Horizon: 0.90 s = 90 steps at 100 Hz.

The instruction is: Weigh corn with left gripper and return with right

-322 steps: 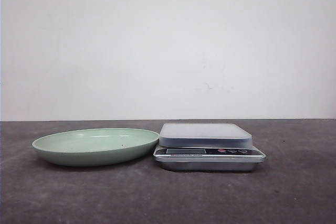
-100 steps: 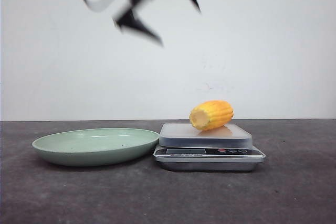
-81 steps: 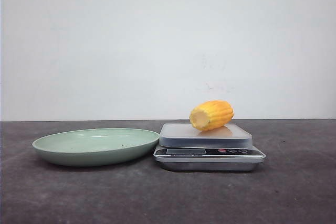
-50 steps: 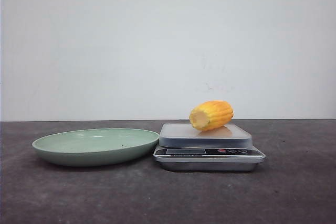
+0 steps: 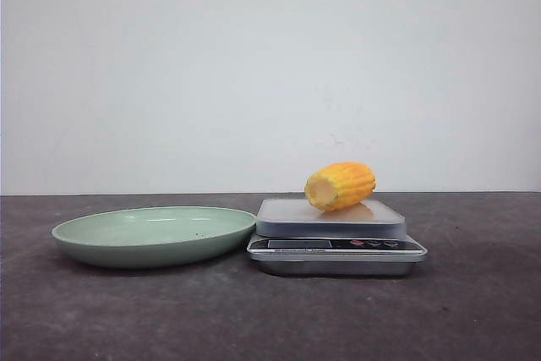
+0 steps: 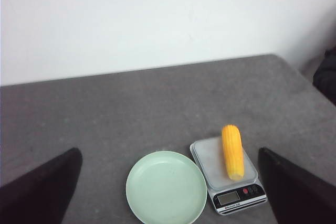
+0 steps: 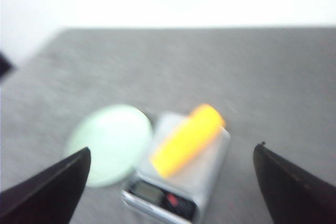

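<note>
The corn (image 5: pixel 340 185), a short yellow-orange cob with a pale cut end facing front-left, lies on the platform of the silver kitchen scale (image 5: pixel 336 234). It also shows in the left wrist view (image 6: pixel 232 151) and, blurred, in the right wrist view (image 7: pixel 187 139). The pale green plate (image 5: pixel 154 235) stands empty to the left of the scale. My left gripper (image 6: pixel 170 190) is open and empty, high above the table. My right gripper (image 7: pixel 170 184) is open and empty, also high above the scale. Neither gripper shows in the front view.
The dark grey table (image 5: pixel 270 319) meets a white wall behind. In the left wrist view the table's far edge and right edge show (image 6: pixel 299 72). The scale's display and buttons (image 5: pixel 334 244) face the front.
The corn has been set on the scale, which was bare 3.2 s ago. The left gripper, blurred at the top earlier, has risen out of the front view. The right wrist view is blurred by motion.
</note>
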Each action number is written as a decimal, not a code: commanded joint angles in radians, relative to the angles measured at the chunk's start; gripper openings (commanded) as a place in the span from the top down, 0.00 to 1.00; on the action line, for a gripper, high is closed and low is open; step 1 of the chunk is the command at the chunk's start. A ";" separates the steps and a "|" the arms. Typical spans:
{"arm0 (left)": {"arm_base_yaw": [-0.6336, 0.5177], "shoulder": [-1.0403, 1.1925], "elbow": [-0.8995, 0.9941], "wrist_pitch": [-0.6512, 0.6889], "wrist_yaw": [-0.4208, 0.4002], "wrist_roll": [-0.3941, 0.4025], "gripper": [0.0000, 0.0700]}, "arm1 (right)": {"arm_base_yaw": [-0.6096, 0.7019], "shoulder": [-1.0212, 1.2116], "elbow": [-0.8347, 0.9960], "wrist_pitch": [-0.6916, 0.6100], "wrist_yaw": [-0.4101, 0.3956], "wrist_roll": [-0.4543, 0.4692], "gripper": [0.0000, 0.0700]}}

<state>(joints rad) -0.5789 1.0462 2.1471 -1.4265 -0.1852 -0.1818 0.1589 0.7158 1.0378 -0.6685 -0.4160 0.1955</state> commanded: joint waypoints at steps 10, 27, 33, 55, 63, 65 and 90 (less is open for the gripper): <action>-0.006 -0.003 0.023 0.015 -0.006 0.006 0.00 | 0.095 0.139 0.017 0.141 0.036 0.121 0.12; -0.006 0.014 0.023 -0.002 -0.006 0.008 0.00 | 0.237 0.378 0.106 0.145 0.159 0.171 0.12; -0.006 0.022 0.023 -0.011 -0.005 0.008 0.00 | 0.280 0.475 0.166 0.114 0.203 0.183 0.12; -0.006 0.034 0.023 -0.022 0.002 0.005 0.00 | 0.357 0.824 0.447 -0.134 0.369 0.181 0.12; -0.006 0.034 0.023 -0.024 0.002 0.005 0.00 | 0.357 0.919 0.510 -0.185 0.365 0.192 0.12; -0.006 0.034 0.023 -0.024 0.002 0.006 0.00 | 0.357 0.939 0.520 -0.193 0.365 0.195 0.12; -0.006 0.026 0.023 -0.026 0.002 0.005 0.00 | 0.355 1.109 0.532 -0.235 0.369 0.299 0.12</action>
<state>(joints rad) -0.5789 1.0603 2.1468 -1.4265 -0.1841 -0.1818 0.5087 1.7836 1.5471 -0.8993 -0.0490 0.4423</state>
